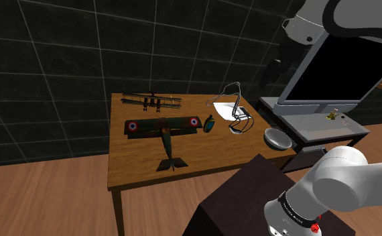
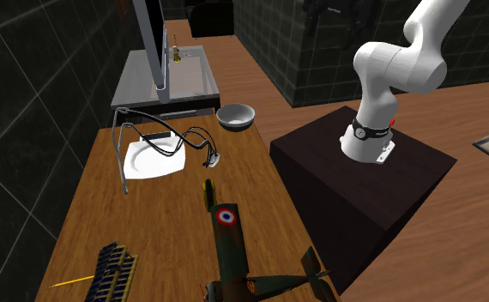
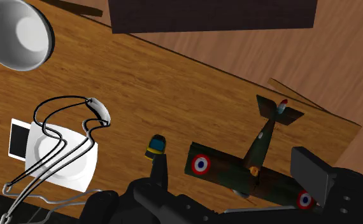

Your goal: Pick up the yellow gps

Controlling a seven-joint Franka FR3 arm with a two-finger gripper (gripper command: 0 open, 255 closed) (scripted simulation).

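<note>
Hovering over the wooden table (image 3: 174, 83), gripper (image 3: 234, 167) spread wide, holding nothing.
The dark, yellow-trimmed gps (image 3: 155, 146) lies just past one fingertip, beside the roundel-marked biplane (image 3: 263, 137).

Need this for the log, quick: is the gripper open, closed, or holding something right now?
Gripper: open, fingers standing apart, holding nothing.

The table (image 1: 135, 166) shows grained, satin wood; the floor (image 1: 49, 201) at the shoulder view's lower left is wooden planks. The arm (image 1: 337, 180) is smooth, glossy white; the wall (image 1: 49, 53) is dark matt tiles
</note>
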